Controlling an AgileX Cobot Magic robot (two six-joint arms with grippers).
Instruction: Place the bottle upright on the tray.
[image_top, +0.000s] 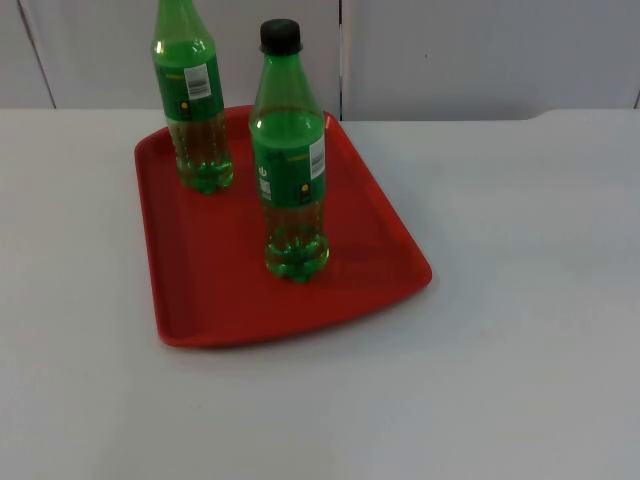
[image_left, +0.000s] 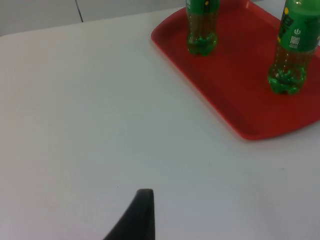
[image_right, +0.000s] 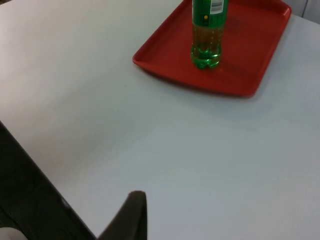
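I read the task as done from here: both green bottles stand upright inside the red tray (image_top: 200, 290), so nothing is left lying on the surface (image_top: 520, 300). The nearer bottle (image_top: 290, 160), black cap on, stands toward the middle of the tray, well in from the raised rim, which I judge keeps it from tipping over the edge. The second bottle (image_top: 195, 95) stands at the tray's far corner, apart from the first, so neither crowds the other.

Each bottle shows clear plastic below its label with a little green at the base; how much liquid is inside I cannot tell.

My left gripper (image_left: 142, 220) hangs over bare surface, with the tray well ahead of it and off to one side. My right gripper (image_right: 132, 217) is likewise well back from the tray, over bare surface. For both, I cannot tell how the jaws stand. Both arms wait, clear of the bottles.
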